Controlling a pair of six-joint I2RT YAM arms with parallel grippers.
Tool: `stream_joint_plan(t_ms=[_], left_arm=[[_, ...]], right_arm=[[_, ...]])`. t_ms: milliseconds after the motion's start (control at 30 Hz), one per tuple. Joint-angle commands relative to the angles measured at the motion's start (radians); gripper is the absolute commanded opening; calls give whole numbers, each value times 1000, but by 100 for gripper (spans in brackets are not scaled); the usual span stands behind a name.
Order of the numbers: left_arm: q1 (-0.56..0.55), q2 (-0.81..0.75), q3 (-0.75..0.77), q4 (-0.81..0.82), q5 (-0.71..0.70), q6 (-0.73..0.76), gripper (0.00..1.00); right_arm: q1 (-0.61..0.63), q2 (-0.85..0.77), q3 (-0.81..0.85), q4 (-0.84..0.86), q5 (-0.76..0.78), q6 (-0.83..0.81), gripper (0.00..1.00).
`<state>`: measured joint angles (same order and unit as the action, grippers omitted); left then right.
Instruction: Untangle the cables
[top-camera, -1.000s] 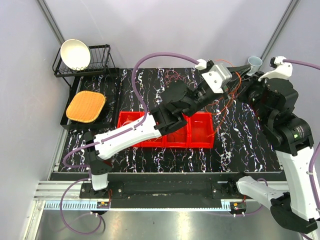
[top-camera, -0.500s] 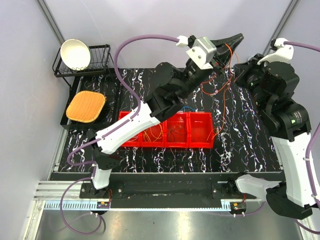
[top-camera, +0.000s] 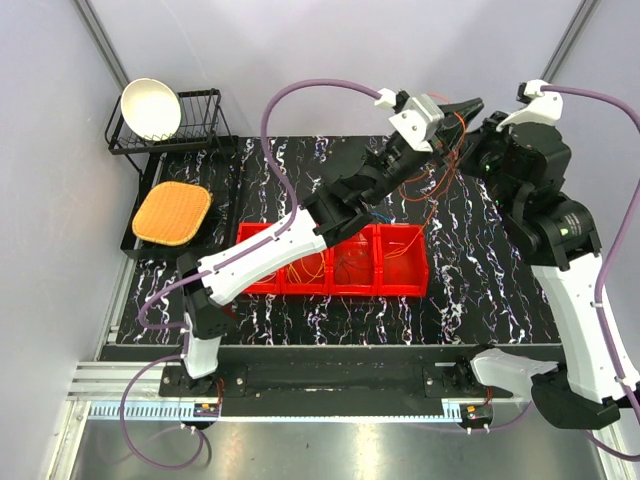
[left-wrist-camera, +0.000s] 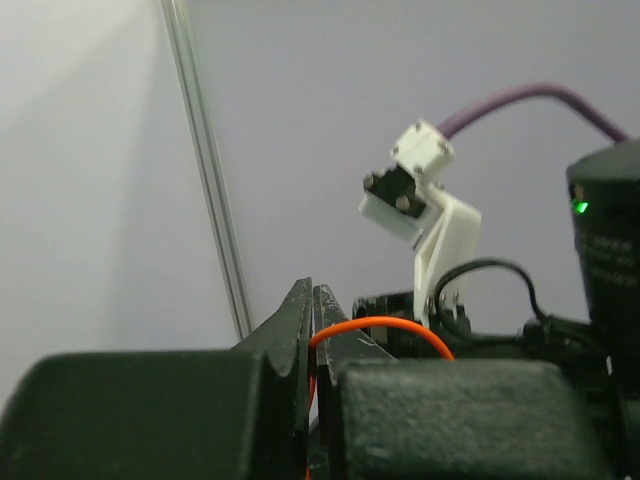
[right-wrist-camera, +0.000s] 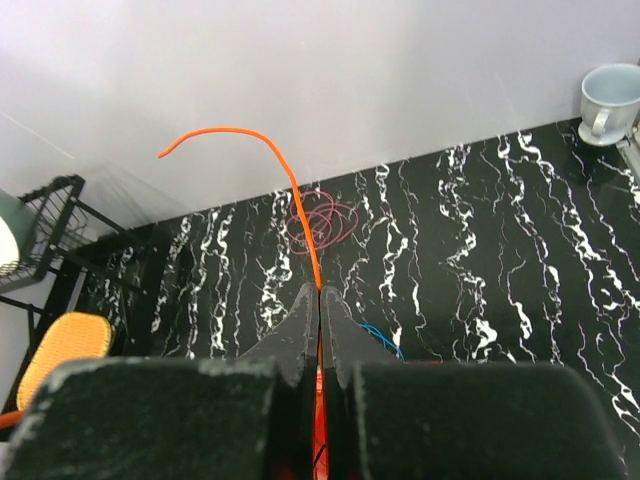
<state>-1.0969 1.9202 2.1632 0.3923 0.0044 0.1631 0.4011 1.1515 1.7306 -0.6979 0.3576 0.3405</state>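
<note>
Both grippers are raised over the far right of the table, close together, each pinching a thin orange cable (top-camera: 441, 186) whose strands hang down to the table. My left gripper (left-wrist-camera: 313, 296) is shut on an orange cable (left-wrist-camera: 392, 324) that loops out to the right between its fingers. My right gripper (right-wrist-camera: 320, 296) is shut on an orange cable (right-wrist-camera: 290, 185) that rises past its tips and curls left. A reddish coiled cable (right-wrist-camera: 322, 222) and a blue cable (right-wrist-camera: 382, 338) lie on the table below. More cables (top-camera: 300, 268) lie in the red bin (top-camera: 404, 290).
The red bin has four compartments and sits mid-table under the left arm. A dish rack (top-camera: 195, 135) with a white bowl (top-camera: 150, 107) and an orange mat (top-camera: 172, 212) are at far left. A pale cup (right-wrist-camera: 610, 98) stands at the far right edge.
The left gripper has shifted slightly sideways, still shut on the orange cable. The right arm has also shifted slightly.
</note>
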Motion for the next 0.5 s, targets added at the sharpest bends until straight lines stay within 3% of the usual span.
stream_joint_plan(t_ms=[0,233,467], left_arm=[[32,-81,-101,115,-1,-59,0],[43,-167,-420,252,-96,-88,0],[46,-205,-629,307,-152,-154,0]], right_arm=[[4,2,-45,60,15,3,0],[1,-7,-164,75,24,35,0],[-2,-33,-357,95,-46,106,0]])
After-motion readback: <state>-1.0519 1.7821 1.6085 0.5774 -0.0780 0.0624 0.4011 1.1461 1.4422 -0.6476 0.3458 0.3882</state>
